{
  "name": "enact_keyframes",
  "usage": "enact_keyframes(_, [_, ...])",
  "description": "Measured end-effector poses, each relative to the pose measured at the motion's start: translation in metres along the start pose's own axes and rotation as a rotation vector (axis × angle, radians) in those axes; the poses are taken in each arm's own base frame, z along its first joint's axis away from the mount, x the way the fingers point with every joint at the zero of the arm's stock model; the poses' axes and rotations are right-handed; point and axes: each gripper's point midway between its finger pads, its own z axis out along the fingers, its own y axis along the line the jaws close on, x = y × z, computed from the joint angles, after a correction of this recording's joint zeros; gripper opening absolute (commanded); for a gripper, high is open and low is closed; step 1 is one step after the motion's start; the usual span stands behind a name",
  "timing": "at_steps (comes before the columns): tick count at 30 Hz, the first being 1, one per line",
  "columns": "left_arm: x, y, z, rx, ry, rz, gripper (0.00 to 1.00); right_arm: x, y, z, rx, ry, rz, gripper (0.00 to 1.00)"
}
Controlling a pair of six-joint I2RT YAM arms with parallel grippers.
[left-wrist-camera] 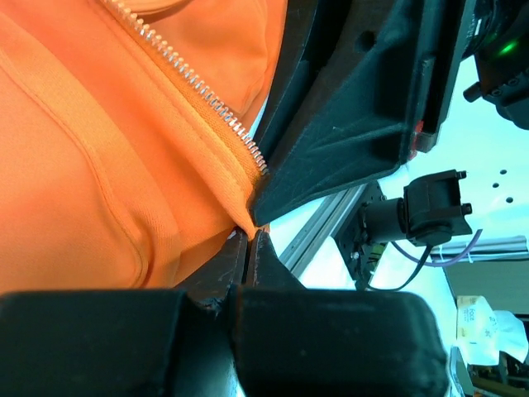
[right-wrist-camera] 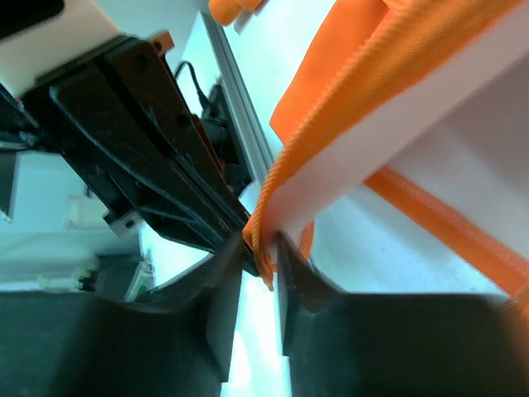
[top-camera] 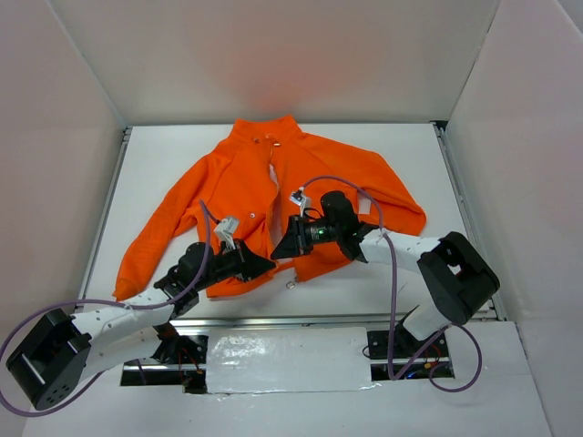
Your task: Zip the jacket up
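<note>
Jacket [top-camera: 273,177] zip ends still apart, L pincer [left-wrist-camera: 250,233] pinching hem & R pincer [right-wrist-camera: 261,251] slightly open at it; next needs precise pin seating.

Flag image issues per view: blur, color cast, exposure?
Top external: sharp, even light, orange glow from the jacket on the back wall. Left wrist: cyan-tinted background, zipper crisp, left end effector underexposed. Right wrist: lining blown out, close fabric soft.

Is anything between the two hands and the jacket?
Nothing visible is in the way. The left hand pinches the jacket at its hem beside the zipper, and the right hand is slightly open at the same front edge.
</note>
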Motion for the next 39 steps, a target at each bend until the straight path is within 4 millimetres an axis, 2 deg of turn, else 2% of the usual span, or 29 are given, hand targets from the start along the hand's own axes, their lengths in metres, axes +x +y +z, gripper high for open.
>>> enact_keyframes(2, [0.000,0.000,0.000,-0.001,0.001,0.000,0.00,0.000,0.000,0.000,0.000,0.002,0.005,0.53])
enact_keyframes(4, [0.000,0.002,0.000,-0.007,-0.004,-0.001,0.00,0.000,-0.002,-0.001,0.010,-0.001,0.011,0.60])
enact_keyframes(6, [-0.001,0.004,0.000,-0.018,-0.011,-0.005,0.00,-0.002,-0.004,-0.004,0.029,-0.010,0.013,0.61])
enact_keyframes(11, [0.002,0.015,-0.003,-0.066,-0.017,-0.038,0.00,-0.014,-0.016,-0.021,0.160,-0.084,0.032,0.62])
enact_keyframes(14, [0.004,0.027,-0.007,-0.136,-0.016,-0.068,0.00,-0.016,-0.033,-0.035,0.304,-0.119,0.046,0.61])
enact_keyframes(17, [0.004,0.040,-0.015,-0.242,-0.014,-0.113,0.00,-0.012,-0.054,-0.045,0.461,-0.116,0.055,0.60])
enact_keyframes(20, [-0.007,0.042,-0.024,-0.325,-0.044,-0.141,0.00,0.000,-0.073,-0.055,0.632,-0.077,0.041,0.58])
enact_keyframes(25, [-0.022,0.037,-0.038,-0.389,-0.071,-0.145,0.00,0.022,-0.081,-0.052,0.804,0.026,-0.045,0.51])
enact_keyframes(32, [-0.021,0.045,-0.058,-0.513,-0.020,-0.124,0.00,0.043,-0.097,-0.049,0.935,0.129,-0.124,0.50])
enact_keyframes(36, [-0.021,0.046,-0.068,-0.536,-0.007,-0.089,0.00,0.057,-0.107,-0.048,0.990,0.188,-0.163,0.50])
enact_keyframes(39, [-0.021,0.046,-0.071,-0.539,0.003,-0.061,0.00,0.060,-0.110,-0.049,1.011,0.208,-0.189,0.50])
